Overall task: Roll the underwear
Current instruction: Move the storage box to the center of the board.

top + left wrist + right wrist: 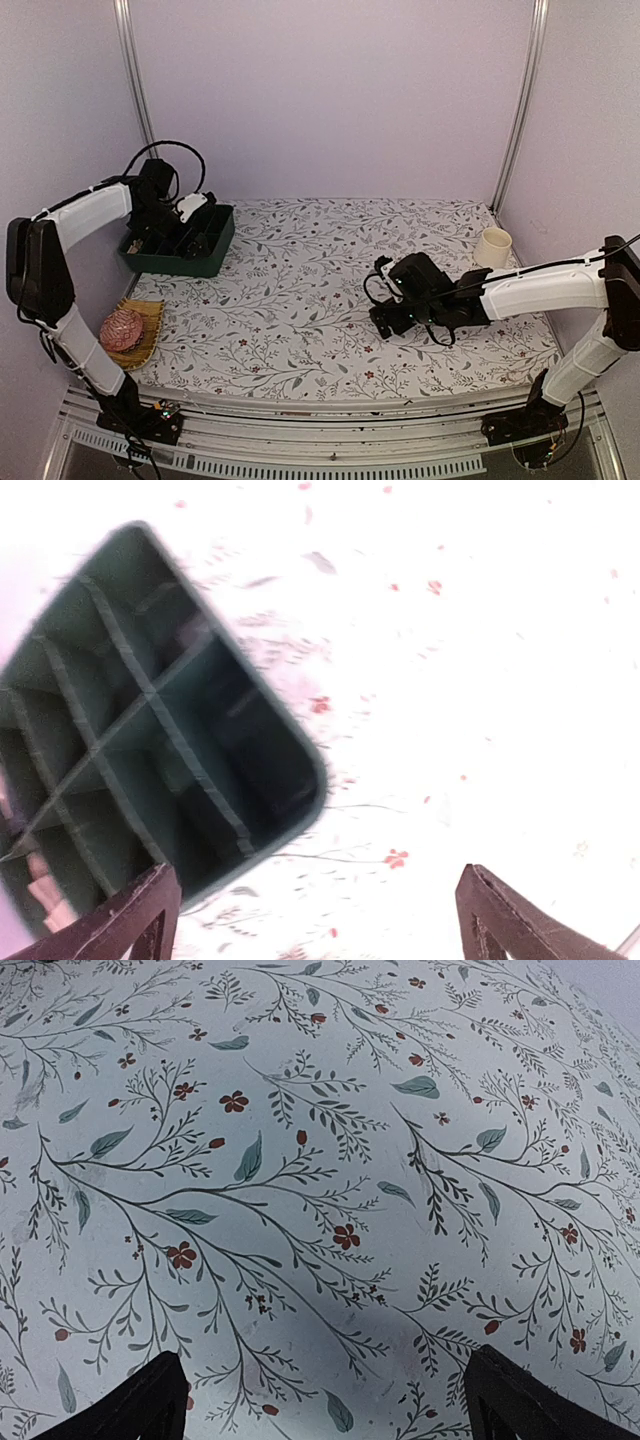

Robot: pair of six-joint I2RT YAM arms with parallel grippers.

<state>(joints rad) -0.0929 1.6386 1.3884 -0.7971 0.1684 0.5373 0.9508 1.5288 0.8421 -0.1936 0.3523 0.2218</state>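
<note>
Underwear: a small pinkish piece sitting in a cell at the left end of the green tray, up and to the left of my left gripper, whose fingers stand wide apart with nothing between them. My right gripper is equally spread and empty over the floral cloth. Judgement: this is the tray-moving step with no roll in hand; the next move calls for gripping the right side of the tray and shifting it to the right.

Plain pale-lilac walls are enclosing the table at the back and on both sides, with two metal uprights standing in the rear corners. A white cloth printed with leafy sprigs and small red flowers is covering the table top under soft, even light. A slotted metal rail is running along the near edge.
</note>
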